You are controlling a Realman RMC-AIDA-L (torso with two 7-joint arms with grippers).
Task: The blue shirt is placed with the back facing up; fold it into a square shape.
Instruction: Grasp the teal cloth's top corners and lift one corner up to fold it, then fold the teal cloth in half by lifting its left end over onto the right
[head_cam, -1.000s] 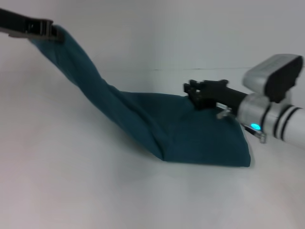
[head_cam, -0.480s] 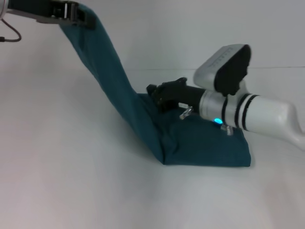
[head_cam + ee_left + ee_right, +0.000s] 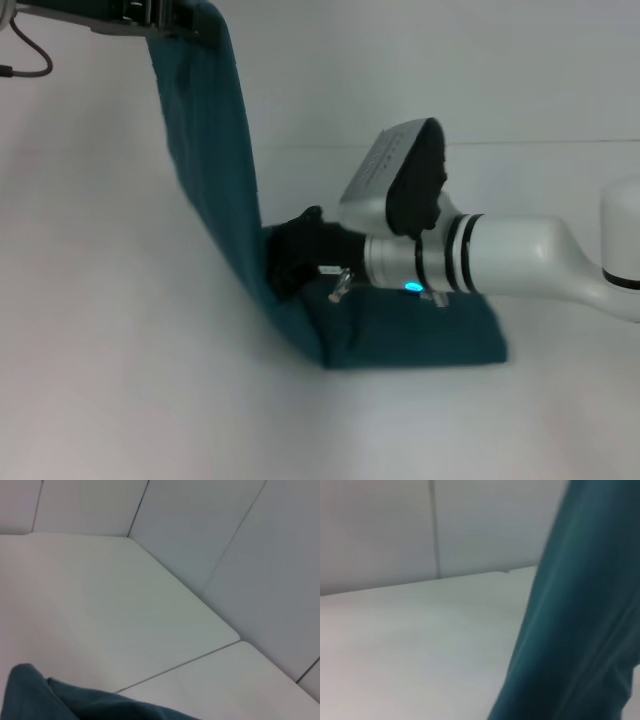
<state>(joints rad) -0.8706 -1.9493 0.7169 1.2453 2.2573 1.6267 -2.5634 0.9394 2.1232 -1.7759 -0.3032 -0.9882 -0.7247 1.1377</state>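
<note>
The blue shirt (image 3: 215,180) rises as a taut band from a folded heap on the white table (image 3: 120,380) up to the top left. There my left gripper (image 3: 168,16) is shut on its raised end. My right gripper (image 3: 290,255) is low, pressed against the band's base just above the heap, and the fabric edge runs straight to it. Its black fingers show in front of the cloth. The left wrist view shows a bit of the shirt (image 3: 75,702) close under the camera. In the right wrist view the shirt (image 3: 580,630) hangs close by.
The right arm's white forearm (image 3: 510,265) lies across the heap of shirt. Bare white tabletop spreads to the left and front. Pale wall panels (image 3: 210,525) stand behind the table.
My left gripper has moved right with the shirt's end, so the band now stands steeper. My right gripper has travelled left across the shirt to the band's base, and the heap has narrowed.
</note>
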